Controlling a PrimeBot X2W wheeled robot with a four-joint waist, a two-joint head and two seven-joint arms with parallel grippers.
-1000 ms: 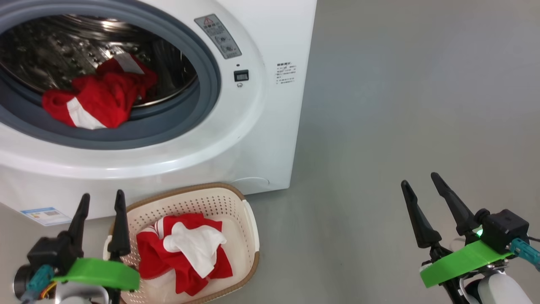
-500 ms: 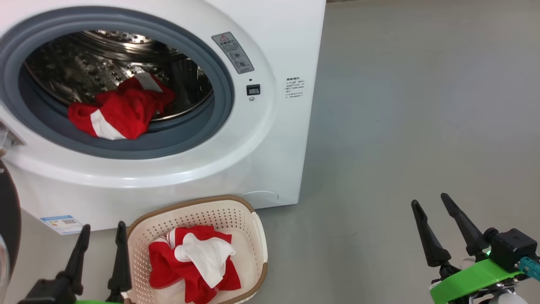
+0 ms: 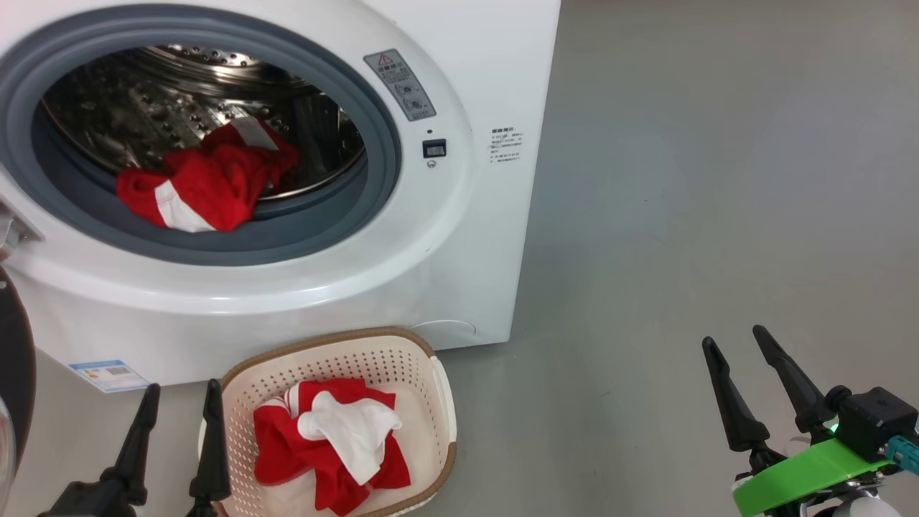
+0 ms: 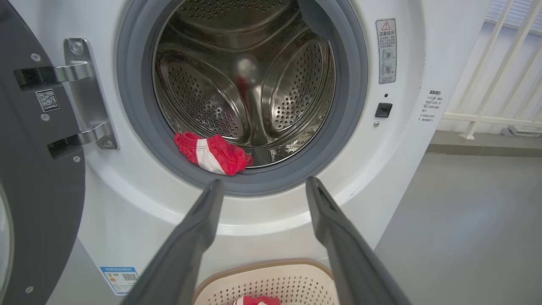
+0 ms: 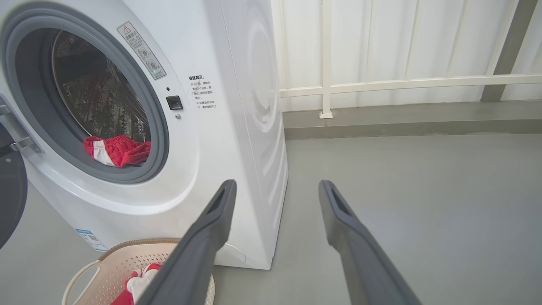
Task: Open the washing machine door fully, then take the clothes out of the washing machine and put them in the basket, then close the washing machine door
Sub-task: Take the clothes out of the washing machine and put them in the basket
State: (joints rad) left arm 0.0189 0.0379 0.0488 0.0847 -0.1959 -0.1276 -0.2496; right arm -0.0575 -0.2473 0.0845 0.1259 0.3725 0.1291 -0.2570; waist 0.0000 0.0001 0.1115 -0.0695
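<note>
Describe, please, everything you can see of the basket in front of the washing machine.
The basket is a rounded rectangular tub of cream plastic with perforated walls, a brown woven-look rim and white side handles. It stands upright on the grey floor close before the washing machine, holding crumpled red and white clothes.

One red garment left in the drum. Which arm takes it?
Likely left: the left gripper, open, faces the drum with the red garment just ahead and the basket below it. The right gripper, also open, sits off beside the washing machine, over the floor.
</note>
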